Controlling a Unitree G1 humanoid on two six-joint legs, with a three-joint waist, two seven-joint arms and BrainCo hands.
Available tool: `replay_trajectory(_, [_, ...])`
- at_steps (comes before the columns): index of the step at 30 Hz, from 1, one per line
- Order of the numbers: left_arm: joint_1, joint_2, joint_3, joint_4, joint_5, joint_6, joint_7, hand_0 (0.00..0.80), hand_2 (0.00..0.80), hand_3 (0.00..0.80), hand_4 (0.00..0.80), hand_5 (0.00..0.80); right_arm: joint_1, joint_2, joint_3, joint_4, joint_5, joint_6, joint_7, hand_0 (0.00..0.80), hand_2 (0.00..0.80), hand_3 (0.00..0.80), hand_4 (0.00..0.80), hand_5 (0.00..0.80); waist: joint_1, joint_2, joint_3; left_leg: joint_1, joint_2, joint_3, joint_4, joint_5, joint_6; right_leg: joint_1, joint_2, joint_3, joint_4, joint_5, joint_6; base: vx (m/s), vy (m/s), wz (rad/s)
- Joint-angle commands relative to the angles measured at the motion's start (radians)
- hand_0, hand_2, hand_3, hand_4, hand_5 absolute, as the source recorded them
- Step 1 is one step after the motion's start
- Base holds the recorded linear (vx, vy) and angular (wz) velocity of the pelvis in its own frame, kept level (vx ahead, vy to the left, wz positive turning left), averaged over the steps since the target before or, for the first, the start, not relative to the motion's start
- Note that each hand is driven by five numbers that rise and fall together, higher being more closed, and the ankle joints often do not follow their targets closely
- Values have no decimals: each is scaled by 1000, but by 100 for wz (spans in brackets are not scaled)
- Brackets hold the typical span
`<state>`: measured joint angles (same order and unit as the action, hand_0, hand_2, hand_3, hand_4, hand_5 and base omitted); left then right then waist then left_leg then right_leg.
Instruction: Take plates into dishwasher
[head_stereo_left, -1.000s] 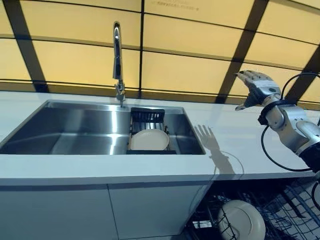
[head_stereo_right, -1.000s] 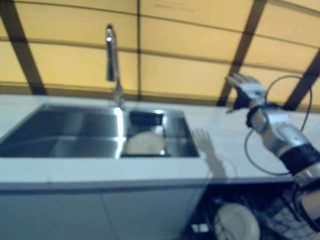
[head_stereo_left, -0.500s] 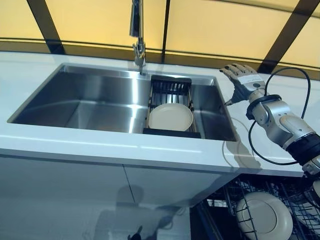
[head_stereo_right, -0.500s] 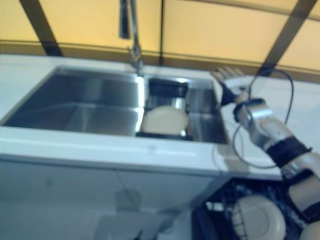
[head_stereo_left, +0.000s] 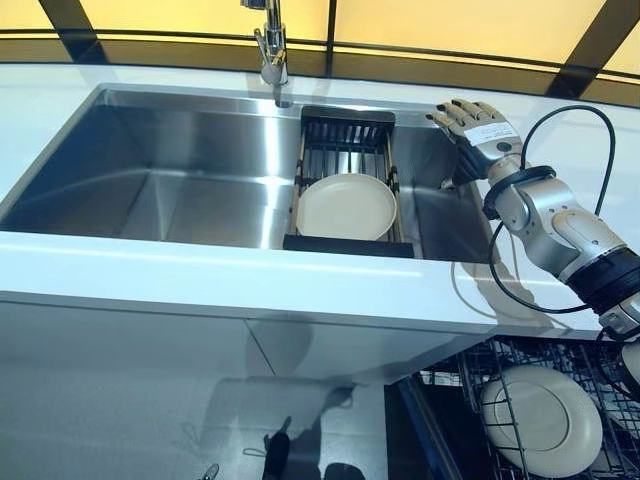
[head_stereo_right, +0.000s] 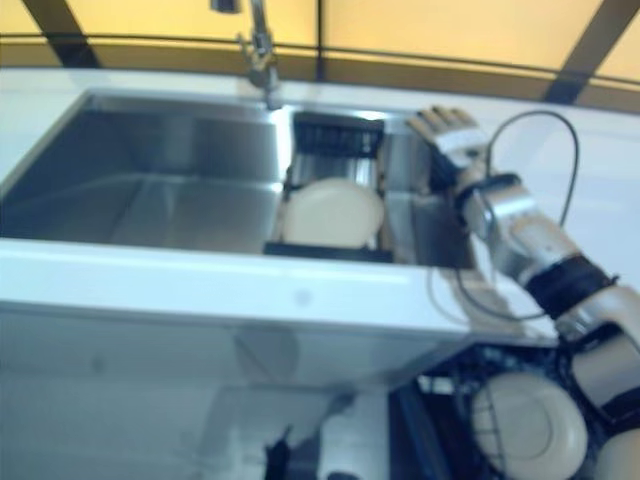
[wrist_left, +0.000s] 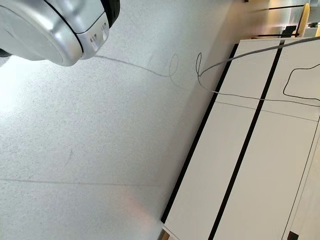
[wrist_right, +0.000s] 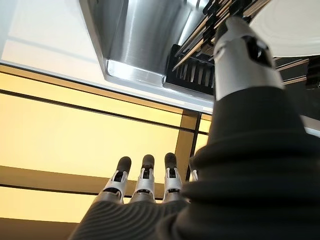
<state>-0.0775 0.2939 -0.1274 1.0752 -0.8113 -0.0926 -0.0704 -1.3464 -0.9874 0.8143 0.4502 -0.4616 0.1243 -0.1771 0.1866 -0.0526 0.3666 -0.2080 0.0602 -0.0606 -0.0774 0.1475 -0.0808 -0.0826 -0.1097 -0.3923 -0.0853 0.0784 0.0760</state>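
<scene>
We're standing at a white counter (head_stereo_left: 200, 270) with a steel sink (head_stereo_left: 180, 190) sunk into it, yellow panels running along the back and a tap (head_stereo_left: 270, 45) at the sink's far edge. A black rack (head_stereo_left: 347, 180) is sitting across the sink's right part, and a cream plate (head_stereo_left: 346, 206) is lying in it toward the near edge. Down past the counter's right end the dishwasher basket (head_stereo_left: 520, 400) is pulled out, already holding another plate (head_stereo_left: 540, 418).

Our right hand (head_stereo_left: 470, 135) is hovering over the sink's right edge, just beside the rack, fingers straight and spread, holding nothing. It isn't touching the plate yet. Our left hand isn't showing anywhere; its wrist view is only giving us floor and cabinet fronts.

So we're guessing we're in the reach step, going for the plate in the rack.

What's worrying us:
- The plate is lying pretty flat, low between the rack's sides, so getting fingers under its rim looks awkward. A shallow pinch on a smooth rim could slip and drop it into the sink.
- The hand is coming in close to the sink's right wall and the rack, so fingers may be bumping the rack and shoving it along the sink.
- The basket is sitting low and off to the right, so swinging the plate over could clip the counter's edge.
</scene>
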Motion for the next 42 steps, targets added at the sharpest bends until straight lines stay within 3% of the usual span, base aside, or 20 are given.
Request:
replay_trajectory(1, [-27, 31, -41, -18, -25, 0, 6, 0, 0, 0, 0, 0, -108, -5, 53, -70, -63, 22, 12, 0, 0, 0, 0, 0, 21, -44, -5, 0, -54, 43, -10, -45, 57, -42, -37, 24, 53, 15, 50, 0, 0, 0])
replay_trajectory(19, [-33, 19, -31, -10, -22, -6, 15, 0, 0, 0, 0, 0, -61, 79, 77, -154, -144, -16, 160, 0, 0, 0, 0, 0, 36, -56, -1, 9, -52, 47, -10, -50, 56, -32, -36, 12, 55, 7, 46, 0, 0, 0])
replay_trajectory(42, [-27, 27, -3, -14, -30, -14, 9, 0, 0, 0, 0, 0, 2, 66, 104, -172, -218, -67, 294, 0, 0, 0, 0, 0, 41, -79, 2, 4, -47, 51, -10, -47, 52, -33, -34, 4, 55, 10, 48, 0, 0, 0])
